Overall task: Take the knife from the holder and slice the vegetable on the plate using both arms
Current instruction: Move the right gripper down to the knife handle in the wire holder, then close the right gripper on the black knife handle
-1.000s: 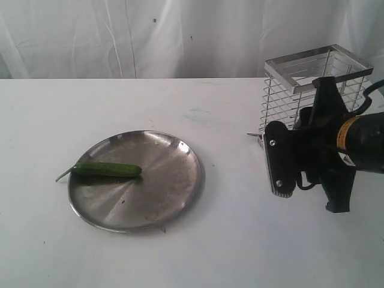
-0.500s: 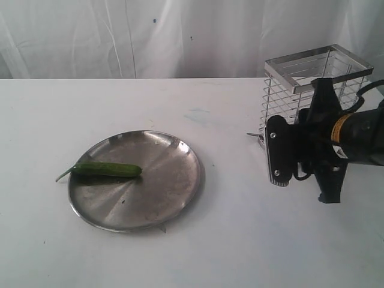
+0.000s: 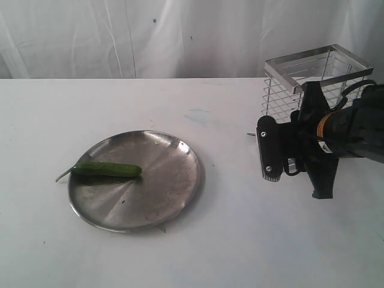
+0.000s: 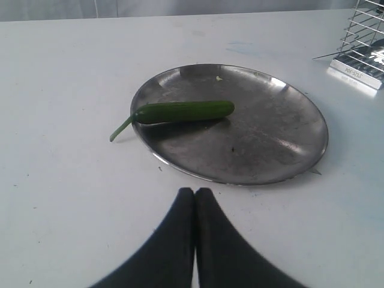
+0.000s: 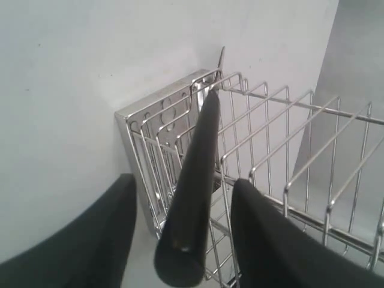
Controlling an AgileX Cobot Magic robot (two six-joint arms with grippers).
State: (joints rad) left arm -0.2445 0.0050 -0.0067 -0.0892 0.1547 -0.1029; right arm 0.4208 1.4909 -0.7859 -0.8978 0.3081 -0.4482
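Observation:
The dark green vegetable lies on the left part of the round steel plate, its pale stem over the rim. The wire holder stands at the back right. The knife's black handle sticks out of the holder, and its thin tip pokes out low on the plate side. My right gripper is open, one finger on each side of the handle, with gaps showing. My left gripper is shut and empty, short of the plate.
White cloth covers the table, and a white curtain hangs behind it. The holder's flat base plate rests on the table beyond the plate's edge. Bare tabletop lies between plate and holder.
My right gripper has shifted left and slightly down, closing in on the front of the holder. Plate and vegetable have not moved.

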